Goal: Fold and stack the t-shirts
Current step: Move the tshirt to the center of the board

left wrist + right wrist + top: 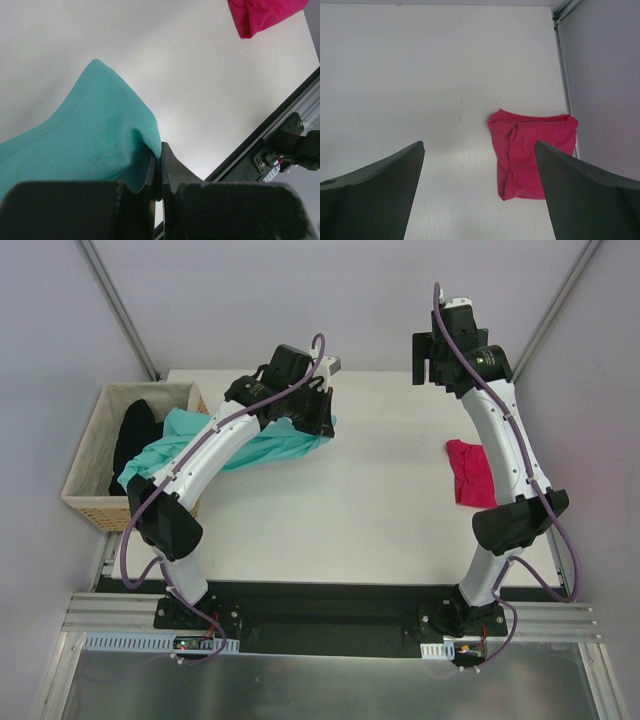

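Magenta t-shirt (470, 472) lies folded on table (380, 530), R side. Teal t-shirt (85, 135) pinched at a fold by L gripper (161, 160), jaws closed tight on the cloth. Its tail trails over woven basket (85, 502) rim; black shirt (135, 435) inside. R gripper (479, 145) spread wide, empty, at far edge. Risk: thin pinch slips, or tail snags and drags basket.

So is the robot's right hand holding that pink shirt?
No, the right hand is wide open and empty, while the pink shirt lies on the table beneath it.
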Robot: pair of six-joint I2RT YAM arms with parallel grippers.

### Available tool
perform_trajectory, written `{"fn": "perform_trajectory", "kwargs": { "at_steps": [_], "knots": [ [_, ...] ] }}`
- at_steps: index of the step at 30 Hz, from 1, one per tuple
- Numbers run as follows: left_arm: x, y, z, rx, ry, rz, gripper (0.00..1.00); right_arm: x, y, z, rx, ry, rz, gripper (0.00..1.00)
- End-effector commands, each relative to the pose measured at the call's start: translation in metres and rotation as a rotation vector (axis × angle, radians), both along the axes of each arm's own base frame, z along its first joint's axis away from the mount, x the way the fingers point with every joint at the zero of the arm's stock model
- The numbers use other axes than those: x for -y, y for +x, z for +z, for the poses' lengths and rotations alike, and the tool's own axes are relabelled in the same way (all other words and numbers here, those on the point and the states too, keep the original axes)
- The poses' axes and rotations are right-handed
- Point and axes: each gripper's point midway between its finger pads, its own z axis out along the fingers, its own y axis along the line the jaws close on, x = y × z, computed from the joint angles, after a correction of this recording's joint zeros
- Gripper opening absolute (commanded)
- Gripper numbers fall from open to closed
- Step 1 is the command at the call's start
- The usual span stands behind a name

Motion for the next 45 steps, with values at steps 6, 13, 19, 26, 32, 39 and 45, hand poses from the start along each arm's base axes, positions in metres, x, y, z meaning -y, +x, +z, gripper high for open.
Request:
{"fn": "perform_trajectory", "kwargs": {
  "at_steps": [6, 13, 19, 26, 32, 39, 45],
  "knots": [
    [0.04, 0.002, 0.021, 0.033, -0.06, -0.072, 0.0, 0.0, 0.003, 0.016, 0.046, 0.024, 0.014, 0.96],
    [0.065, -0.005, 0.008, 0.001, -0.031, -0.135, 0.0, 0.006, 0.003, 0.017, 0.049, 0.018, 0.005, 0.96],
    [0.069, -0.008, 0.002, -0.016, -0.021, -0.149, 0.0, 0.013, 0.004, 0.016, 0.049, 0.021, -0.009, 0.96],
    [0.086, -0.02, -0.001, -0.03, -0.011, -0.192, 0.0, 0.025, 0.007, 0.016, 0.052, 0.017, -0.031, 0.96],
    [0.099, -0.027, -0.005, -0.041, -0.005, -0.221, 0.0, 0.04, 0.008, 0.017, 0.055, 0.018, -0.062, 0.96],
    [0.099, -0.031, -0.012, -0.057, 0.017, -0.227, 0.0, 0.07, 0.007, 0.021, 0.064, -0.041, -0.139, 0.96],
    [0.102, -0.035, -0.012, -0.062, 0.023, -0.239, 0.0, 0.106, 0.003, 0.032, 0.094, -0.055, -0.229, 0.96]
  ]
}}
